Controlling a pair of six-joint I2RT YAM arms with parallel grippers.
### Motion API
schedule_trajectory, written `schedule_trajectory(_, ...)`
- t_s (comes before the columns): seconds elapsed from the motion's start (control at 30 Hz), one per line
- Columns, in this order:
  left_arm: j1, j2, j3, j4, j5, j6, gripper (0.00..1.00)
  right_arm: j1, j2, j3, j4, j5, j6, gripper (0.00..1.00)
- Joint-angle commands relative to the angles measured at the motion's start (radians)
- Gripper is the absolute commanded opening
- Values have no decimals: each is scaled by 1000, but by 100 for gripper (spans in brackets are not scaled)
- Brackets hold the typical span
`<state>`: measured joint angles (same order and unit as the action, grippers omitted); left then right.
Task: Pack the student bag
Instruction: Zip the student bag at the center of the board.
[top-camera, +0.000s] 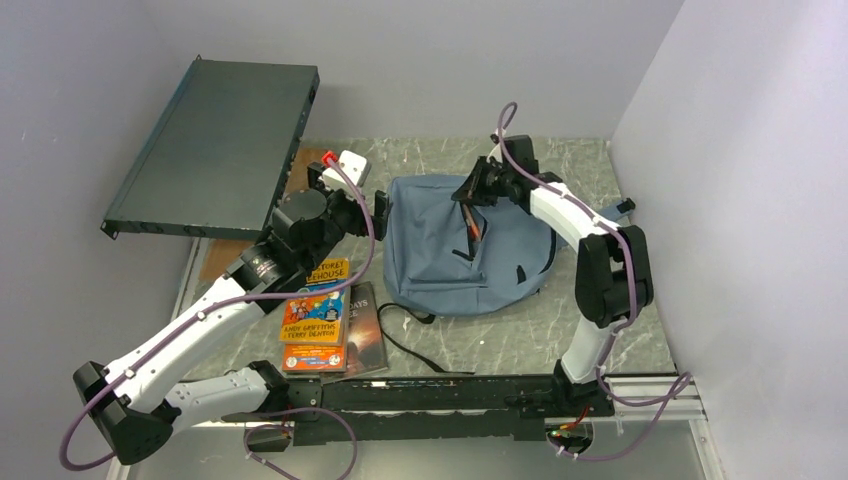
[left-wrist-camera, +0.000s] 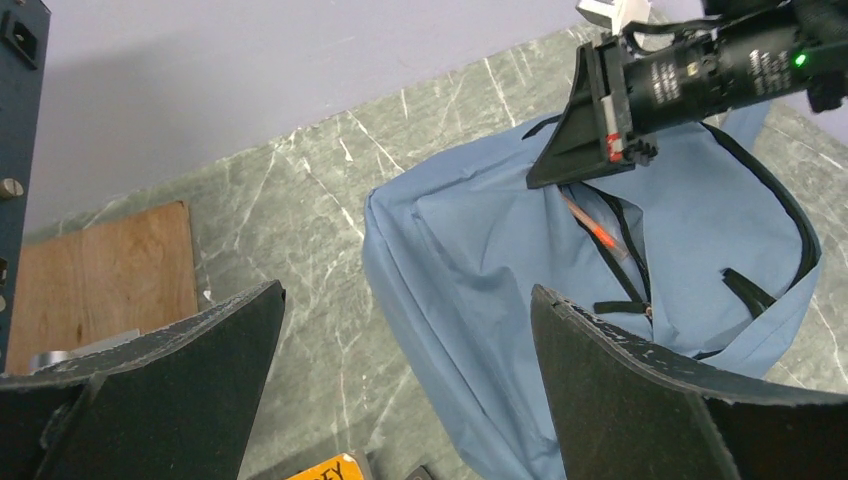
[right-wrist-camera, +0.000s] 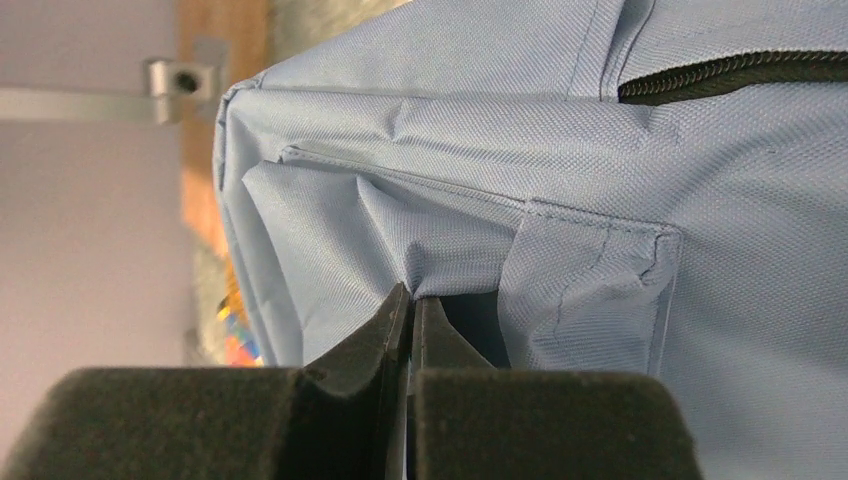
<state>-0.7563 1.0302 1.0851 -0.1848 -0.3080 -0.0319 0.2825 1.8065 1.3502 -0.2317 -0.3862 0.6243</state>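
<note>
The student bag (top-camera: 460, 255) is a blue-grey backpack lying flat in the middle of the table. It also shows in the left wrist view (left-wrist-camera: 480, 240) and in the right wrist view (right-wrist-camera: 600, 150). My right gripper (top-camera: 472, 190) is shut on a fold of the bag's fabric at the front pocket edge (right-wrist-camera: 412, 295) and pulls it up. An orange pen (top-camera: 472, 228) lies in the pocket opening; it also shows in the left wrist view (left-wrist-camera: 592, 228). My left gripper (top-camera: 380, 212) is open and empty, just left of the bag (left-wrist-camera: 405, 300).
A stack of colourful books (top-camera: 318, 315) and a dark book (top-camera: 367, 330) lie at the front left. A dark rack box (top-camera: 215, 145) leans at the back left over a wooden board (left-wrist-camera: 105, 265). The bag's black strap (top-camera: 412, 345) trails forward.
</note>
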Motion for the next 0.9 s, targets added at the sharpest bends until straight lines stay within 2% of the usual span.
schedule_trajectory(0.0,-1,12,45,18,40,-33,98,-79,-72,10,29,-411,50,0)
schedule_trajectory(0.07,-1,25,49,13,63,-44,98,-105,-34,14,39,-510,50,0)
schedule_trajectory(0.17,0,53,56,3,106,-70,98,-106,5,43,30,-537,24,0)
schedule_trajectory(0.2,-1,63,57,1,117,-79,98,-107,15,50,41,-533,22,0)
schedule_trajectory(0.3,-3,103,60,-2,145,-95,98,-112,64,137,-66,-452,-52,7)
schedule_trajectory(0.4,-4,157,78,-22,169,-104,98,-111,100,222,-163,-410,-117,19)
schedule_trajectory(0.5,-3,200,84,-28,187,-114,97,-104,76,232,-228,-342,-195,37)
schedule_trajectory(0.67,-5,198,57,7,233,-151,96,-73,-59,125,-250,-232,-272,53)
schedule_trajectory(0.77,-6,184,39,25,243,-170,96,-23,-159,25,-250,-120,-323,56)
schedule_trajectory(0.87,-6,165,23,43,236,-176,96,86,-282,-115,-176,34,-411,59)
